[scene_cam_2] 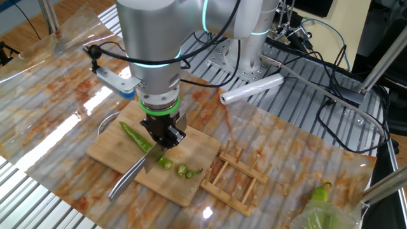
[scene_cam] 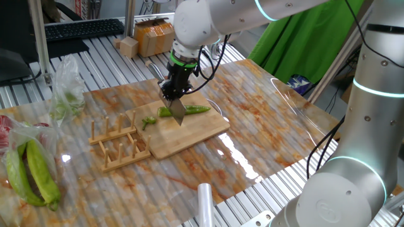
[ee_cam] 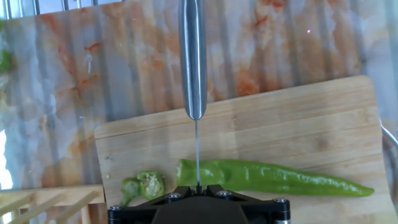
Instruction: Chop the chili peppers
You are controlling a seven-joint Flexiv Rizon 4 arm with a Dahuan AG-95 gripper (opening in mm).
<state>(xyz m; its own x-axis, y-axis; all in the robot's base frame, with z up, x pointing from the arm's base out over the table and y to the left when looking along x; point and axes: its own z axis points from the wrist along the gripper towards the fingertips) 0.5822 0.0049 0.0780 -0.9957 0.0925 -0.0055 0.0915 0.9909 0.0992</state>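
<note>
My gripper [scene_cam: 173,93] [scene_cam_2: 164,141] [ee_cam: 198,188] is shut on a steel knife [scene_cam_2: 135,173], holding it by the blade's back above the wooden cutting board [scene_cam: 196,133] [scene_cam_2: 108,151] [ee_cam: 298,118]. The knife's handle [ee_cam: 193,62] points away from the hand. The thin blade [ee_cam: 197,149] crosses the long green chili pepper [ee_cam: 273,177] [scene_cam: 194,110] [scene_cam_2: 135,135] close to its cut end. Small green slices [ee_cam: 144,185] [scene_cam: 148,122] [scene_cam_2: 166,163] lie on the board just beyond that end.
A wooden rack [scene_cam: 117,142] [scene_cam_2: 238,178] stands beside the board. A plastic bag with thick yellow-green peppers [scene_cam: 31,171] lies at the table's edge; one such pepper [scene_cam_2: 321,191] shows too. A plastic roll [scene_cam_2: 251,89] [scene_cam: 205,202] lies on the slats.
</note>
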